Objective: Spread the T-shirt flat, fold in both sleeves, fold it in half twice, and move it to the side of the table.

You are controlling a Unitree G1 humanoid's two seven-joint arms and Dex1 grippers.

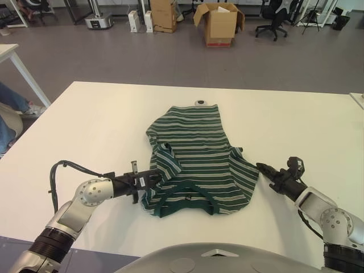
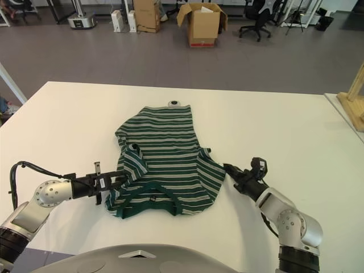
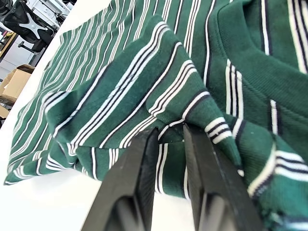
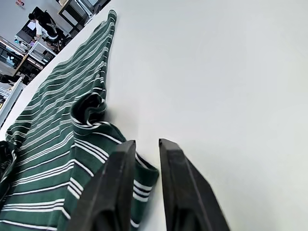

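Two tools flank the crumpled T-shirt mid-bench: our left tool holds still at its bunched sleeve, not yet pinching it, while our right tool meets the opposite edge, grip unclear to us.

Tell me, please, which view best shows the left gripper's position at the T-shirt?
The left wrist view: close up, the left gripper is at a striped fold of the T-shirt, its fingers part open. The eye views show it small at the shirt's near left edge, the finger gap unclear.

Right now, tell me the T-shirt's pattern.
T-shirt: dark green with thin white and navy stripes; clearest in the left wrist view.
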